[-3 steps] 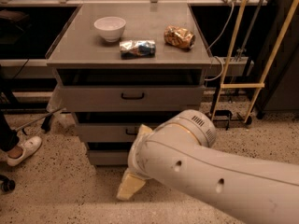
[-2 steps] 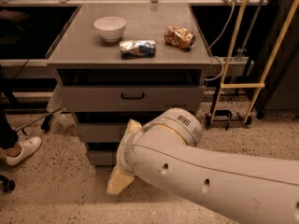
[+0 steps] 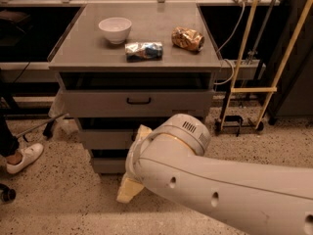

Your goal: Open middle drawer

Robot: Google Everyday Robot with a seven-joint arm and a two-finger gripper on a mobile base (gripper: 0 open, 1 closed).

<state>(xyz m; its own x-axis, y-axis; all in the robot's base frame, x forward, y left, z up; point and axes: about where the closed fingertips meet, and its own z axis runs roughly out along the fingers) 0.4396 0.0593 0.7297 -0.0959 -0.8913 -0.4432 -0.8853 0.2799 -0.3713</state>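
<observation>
The grey cabinet [image 3: 137, 58] has three stacked drawers. The middle drawer [image 3: 104, 139] shows only its left part; its handle is hidden behind my arm. The top drawer [image 3: 98, 103] above it is shut and shows its small black loop handle [image 3: 139, 101]. The lowest drawer [image 3: 106, 165] shows a little at the left. My white arm [image 3: 205, 180] reaches in from the lower right across the drawer fronts. My cream-coloured gripper [image 3: 130, 189] hangs low, in front of the lowest drawer and near the floor.
On the cabinet top lie a white bowl [image 3: 115, 29], a blue-and-silver snack bag [image 3: 143, 51] and a brown crumpled bag [image 3: 187, 38]. A yellow-framed cart [image 3: 254, 89] stands at the right. A person's white shoe [image 3: 24, 158] is on the floor at the left.
My arm has shifted slightly left across the drawer fronts, and the gripper has moved left with it.
</observation>
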